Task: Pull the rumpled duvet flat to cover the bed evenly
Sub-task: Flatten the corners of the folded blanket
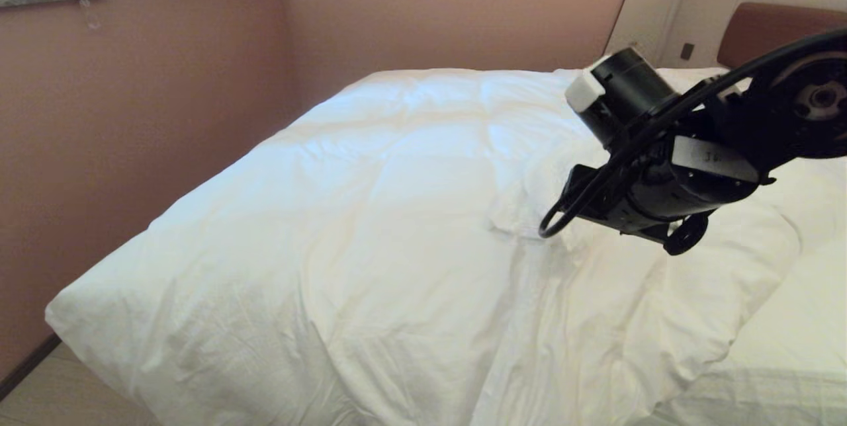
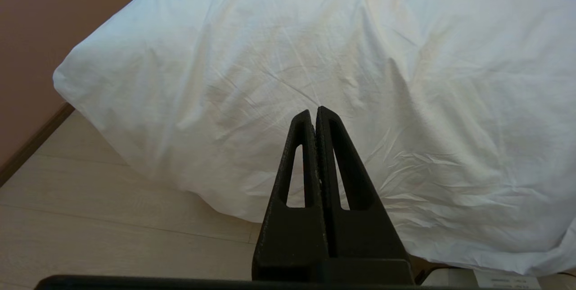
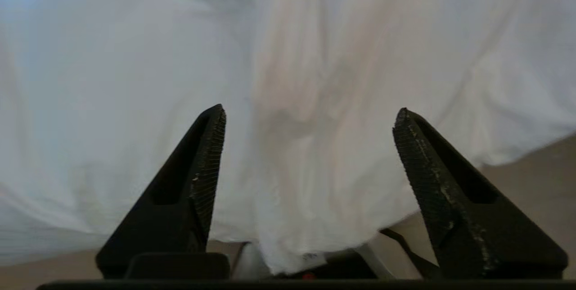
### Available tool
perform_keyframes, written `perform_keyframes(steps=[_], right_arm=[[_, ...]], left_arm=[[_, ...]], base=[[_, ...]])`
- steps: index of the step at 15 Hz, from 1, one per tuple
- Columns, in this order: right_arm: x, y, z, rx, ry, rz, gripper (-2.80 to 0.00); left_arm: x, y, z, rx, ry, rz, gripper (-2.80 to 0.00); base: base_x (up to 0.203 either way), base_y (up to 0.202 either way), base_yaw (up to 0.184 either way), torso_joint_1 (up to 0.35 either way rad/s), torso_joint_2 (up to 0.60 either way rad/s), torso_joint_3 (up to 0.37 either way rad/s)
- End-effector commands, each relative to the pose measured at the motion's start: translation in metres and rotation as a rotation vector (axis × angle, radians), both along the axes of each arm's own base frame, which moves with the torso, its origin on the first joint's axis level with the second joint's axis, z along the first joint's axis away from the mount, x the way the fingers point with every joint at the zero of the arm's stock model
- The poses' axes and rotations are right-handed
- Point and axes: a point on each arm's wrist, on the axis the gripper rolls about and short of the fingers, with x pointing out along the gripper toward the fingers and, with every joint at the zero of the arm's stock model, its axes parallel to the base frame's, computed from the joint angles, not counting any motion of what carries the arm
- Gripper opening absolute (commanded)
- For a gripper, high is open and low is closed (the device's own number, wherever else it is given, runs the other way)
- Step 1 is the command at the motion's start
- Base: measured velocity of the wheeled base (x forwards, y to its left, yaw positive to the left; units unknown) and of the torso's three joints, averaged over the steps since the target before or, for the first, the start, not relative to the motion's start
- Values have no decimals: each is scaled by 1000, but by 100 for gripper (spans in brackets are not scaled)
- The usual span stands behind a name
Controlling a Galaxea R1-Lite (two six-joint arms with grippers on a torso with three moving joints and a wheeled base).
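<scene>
a: right gripper (image 3: 310, 116)?
b: jaws wide apart, empty, over the puffy white quilted duvet (image 1: 370, 227), bunched toward that nearer arm.
a: left gripper (image 2: 313, 114)?
b: pressed closed, empty, off the foot edge.

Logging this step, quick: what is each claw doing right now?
Left claw: shut, empty, near the big white puffy duvet.
Right claw: open, holding nothing, duvet beyond it.

The pink wall (image 1: 132, 115) hems the far side of the puffy white quilted duvet (image 1: 370, 214) (barely a gap); pale wood floor (image 2: 90, 218) lies open at its foot.
</scene>
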Motion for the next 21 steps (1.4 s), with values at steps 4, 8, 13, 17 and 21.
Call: perform_keyframes(steps=[4, 8, 13, 17, 21], right_arm=[[66, 38, -31, 22, -58, -1, 0], [147, 50, -85, 19, -226, 48, 0], [187, 21, -98, 90, -313, 125, 0], [205, 6, -106, 36, -376, 130, 0], [224, -2, -150, -15, -327, 122, 0]], left_arm=[[0, 0, 0, 0, 0, 2, -280], [0, 0, 0, 0, 0, 1, -280], [0, 0, 0, 0, 0, 1, -280], [0, 0, 0, 0, 0, 1, -280], [0, 0, 0, 0, 0, 0, -280]], base=[[0, 0, 0, 0, 0, 0], [0, 0, 0, 0, 0, 0], [0, 0, 0, 0, 0, 0], [0, 0, 0, 0, 0, 0], [0, 0, 0, 0, 0, 0]])
